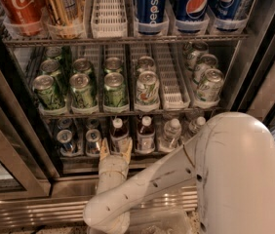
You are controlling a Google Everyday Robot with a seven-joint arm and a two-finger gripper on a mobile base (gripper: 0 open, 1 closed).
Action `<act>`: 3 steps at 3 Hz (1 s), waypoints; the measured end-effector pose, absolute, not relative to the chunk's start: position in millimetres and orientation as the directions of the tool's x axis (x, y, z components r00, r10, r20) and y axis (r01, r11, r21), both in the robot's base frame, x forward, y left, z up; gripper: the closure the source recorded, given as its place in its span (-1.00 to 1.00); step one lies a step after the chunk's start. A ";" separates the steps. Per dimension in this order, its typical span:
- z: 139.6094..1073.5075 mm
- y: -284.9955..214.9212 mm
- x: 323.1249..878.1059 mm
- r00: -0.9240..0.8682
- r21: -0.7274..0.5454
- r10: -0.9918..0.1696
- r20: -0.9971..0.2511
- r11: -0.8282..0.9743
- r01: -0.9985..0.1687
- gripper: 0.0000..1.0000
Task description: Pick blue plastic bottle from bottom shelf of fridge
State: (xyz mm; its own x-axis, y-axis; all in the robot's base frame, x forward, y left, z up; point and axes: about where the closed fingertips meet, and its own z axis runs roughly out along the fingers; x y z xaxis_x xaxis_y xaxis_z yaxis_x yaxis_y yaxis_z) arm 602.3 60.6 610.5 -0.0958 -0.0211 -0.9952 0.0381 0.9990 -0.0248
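The fridge (pixel 15 130) stands open in the camera view, dark inside with wire racks. On the bottom shelf (pixel 79 161) two small bottles with white caps and dark reddish-brown necks stand side by side: the blue plastic bottle (pixel 119 132) and a like one (pixel 146 132) to its right. My gripper (pixel 114 149) is at the shelf's front lip, directly in front of the left bottle. It is open, with one beige finger (pixel 103 147) on each side of the bottle's base. I cannot tell whether the fingers touch the bottle. My white arm rises from the lower right.
Small cans (pixel 65 140) stand left of the bottles and clear water bottles (pixel 170 132) to the right. The rack above holds green cans (pixel 83 89). The top rack holds Pepsi cans (pixel 151 6) and a Coca-Cola can (pixel 18 4). The louvred steel grille (pixel 40 211) runs below.
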 end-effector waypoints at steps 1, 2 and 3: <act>601.7 50.3 612.3 -0.114 -0.026 -0.018 -0.993 0.997 0.069 -0.30; 595.7 39.9 621.2 -0.123 -0.032 -0.020 -0.992 0.995 0.097 -0.32; 594.5 33.1 628.1 -0.122 -0.036 -0.022 -0.992 0.992 0.117 -0.30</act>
